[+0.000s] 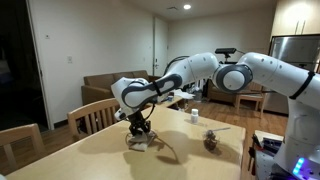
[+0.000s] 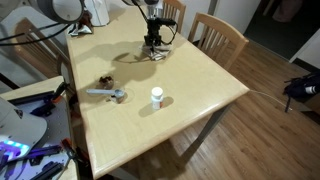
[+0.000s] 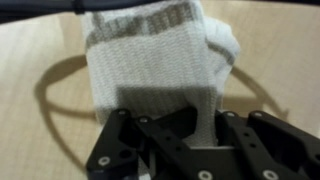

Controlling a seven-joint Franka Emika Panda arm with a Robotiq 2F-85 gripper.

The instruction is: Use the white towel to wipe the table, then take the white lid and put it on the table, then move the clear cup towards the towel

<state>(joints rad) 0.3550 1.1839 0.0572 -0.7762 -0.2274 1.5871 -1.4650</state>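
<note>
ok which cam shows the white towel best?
Wrist view: the white towel fills the middle of the frame, weave visible, a fold pinched in the pincer. In both exterior views the towel is only a small pale patch under the pincer on the table.

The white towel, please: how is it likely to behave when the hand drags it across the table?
Probably floppy: in the wrist view the white towel bunches and folds where the hand pinches it. Likely light and not slippery, given its ribbed woven fabric. Dragged over the table, it may crumple rather than slide flat.
</note>
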